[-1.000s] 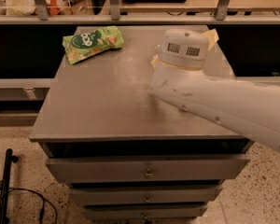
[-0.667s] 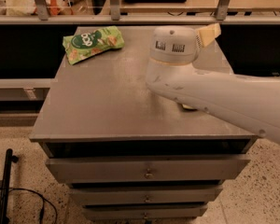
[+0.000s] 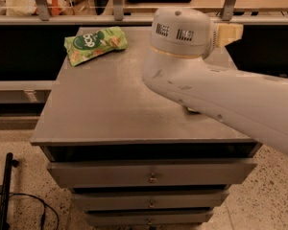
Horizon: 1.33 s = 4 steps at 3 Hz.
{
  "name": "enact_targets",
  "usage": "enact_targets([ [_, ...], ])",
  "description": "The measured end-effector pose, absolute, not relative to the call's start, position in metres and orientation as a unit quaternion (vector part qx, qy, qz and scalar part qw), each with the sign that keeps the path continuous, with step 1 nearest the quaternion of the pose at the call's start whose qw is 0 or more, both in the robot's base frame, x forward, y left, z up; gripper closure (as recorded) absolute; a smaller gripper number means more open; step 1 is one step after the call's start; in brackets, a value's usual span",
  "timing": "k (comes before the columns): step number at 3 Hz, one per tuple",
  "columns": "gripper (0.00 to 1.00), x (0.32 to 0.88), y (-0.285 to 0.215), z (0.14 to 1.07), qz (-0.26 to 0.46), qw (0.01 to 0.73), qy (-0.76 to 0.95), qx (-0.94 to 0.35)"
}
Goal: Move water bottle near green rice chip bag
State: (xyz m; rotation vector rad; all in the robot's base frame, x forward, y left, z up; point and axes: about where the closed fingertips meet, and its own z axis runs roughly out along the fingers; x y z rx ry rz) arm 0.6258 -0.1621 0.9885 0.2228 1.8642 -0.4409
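Note:
The green rice chip bag [image 3: 95, 44] lies flat at the far left corner of the grey cabinet top [image 3: 105, 104]. My white arm [image 3: 216, 90] reaches in from the right and across the right half of the top, with its round vented housing [image 3: 181, 32] over the far middle. The gripper is mostly hidden behind the arm, so only one finger shows. The water bottle is also hidden. Only a small pale sliver [image 3: 192, 110] peeks out under the arm, and I cannot tell what it is.
A yellow finger of my gripper [image 3: 229, 33] sticks out behind the housing at the far right. The cabinet has several drawers [image 3: 152, 173] at its front. A railing and shelf [image 3: 62, 18] run behind it. A black stand and cable [image 3: 5, 195] are on the floor at left.
My arm has risen higher over the top. It now covers more of the right side. The chip bag has not moved.

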Motion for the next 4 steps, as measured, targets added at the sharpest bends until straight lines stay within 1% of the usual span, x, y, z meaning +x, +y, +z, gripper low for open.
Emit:
enact_targets([
  [1,0.0,0.59,-0.145,1.0,-0.139,0.564,0.806,0.114],
  [2,0.0,0.586,-0.142,1.0,-0.142,0.557,0.812,0.101],
  [3,0.0,0.585,-0.139,0.995,-0.17,0.562,0.805,0.089],
  [4,0.0,0.594,-0.12,0.957,-0.202,0.557,0.804,0.052],
])
